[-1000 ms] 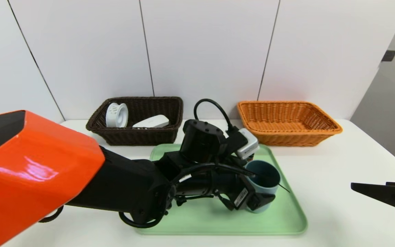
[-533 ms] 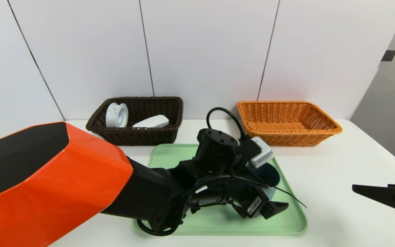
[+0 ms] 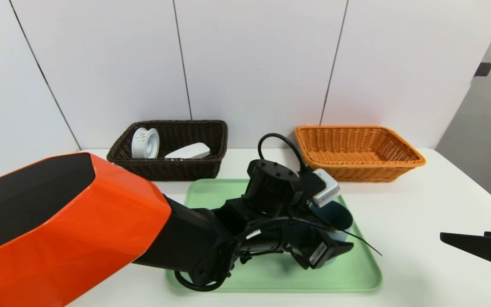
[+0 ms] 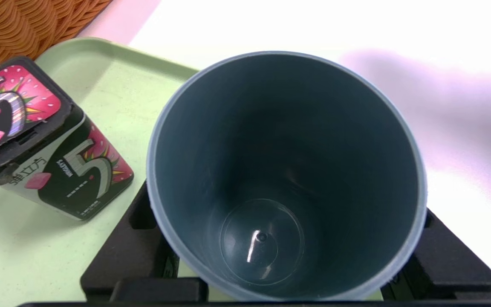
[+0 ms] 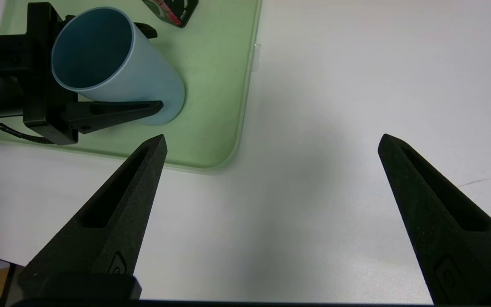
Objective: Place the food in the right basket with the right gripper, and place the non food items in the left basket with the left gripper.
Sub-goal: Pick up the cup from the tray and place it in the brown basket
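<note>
The blue cup stands on the green tray, the left gripper jaws around it; two white things lie in the brown basket. The orange basket looks empty. The left wrist view shows the gum box waiting beside the cup. In the right wrist view, the right gripper hangs wide open over the worktop.

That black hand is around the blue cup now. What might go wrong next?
The left hand grips the blue cup on its smooth, tapering wall, so it might slip when lifted. The gum box stands close beside it on the green tray and could get knocked over.
</note>
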Robot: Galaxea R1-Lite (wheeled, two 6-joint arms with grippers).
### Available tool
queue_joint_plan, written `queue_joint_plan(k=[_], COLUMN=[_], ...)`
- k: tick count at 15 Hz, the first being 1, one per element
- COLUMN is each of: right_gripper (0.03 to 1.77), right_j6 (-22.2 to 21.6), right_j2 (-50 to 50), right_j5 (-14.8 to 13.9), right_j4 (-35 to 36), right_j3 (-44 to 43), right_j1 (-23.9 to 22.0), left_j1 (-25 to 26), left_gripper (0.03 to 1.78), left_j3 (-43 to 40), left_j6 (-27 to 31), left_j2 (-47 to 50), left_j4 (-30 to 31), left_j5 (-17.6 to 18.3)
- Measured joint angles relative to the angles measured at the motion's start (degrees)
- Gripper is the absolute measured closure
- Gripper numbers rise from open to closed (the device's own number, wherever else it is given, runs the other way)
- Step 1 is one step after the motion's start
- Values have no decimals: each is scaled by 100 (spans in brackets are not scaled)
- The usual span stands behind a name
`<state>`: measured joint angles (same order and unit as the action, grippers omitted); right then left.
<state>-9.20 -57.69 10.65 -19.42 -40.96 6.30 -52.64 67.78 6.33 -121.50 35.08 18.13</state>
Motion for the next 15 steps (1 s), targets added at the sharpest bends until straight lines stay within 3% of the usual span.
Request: queue_joint_plan(k=[4, 7, 11, 15], right_gripper=[9, 9, 9, 9], right_j6=[2, 2, 2, 2], right_j2=[74, 135, 184, 221], right_j5=[4, 6, 9, 17], right_j4=[-30, -28, -28, -26], right_j3=[6, 30, 41, 89], right_j1=[-30, -38, -35, -35], left_j1=[5, 154, 829, 1794], left_gripper=[64, 64, 64, 64], left_j3=[2, 363, 1329, 2086], left_j6=[-90, -88, -110, -189], left_j2=[279, 560, 803, 889], left_j4=[-39, -278, -968, -1803], left_j5=[-184, -931, -1607, -1777])
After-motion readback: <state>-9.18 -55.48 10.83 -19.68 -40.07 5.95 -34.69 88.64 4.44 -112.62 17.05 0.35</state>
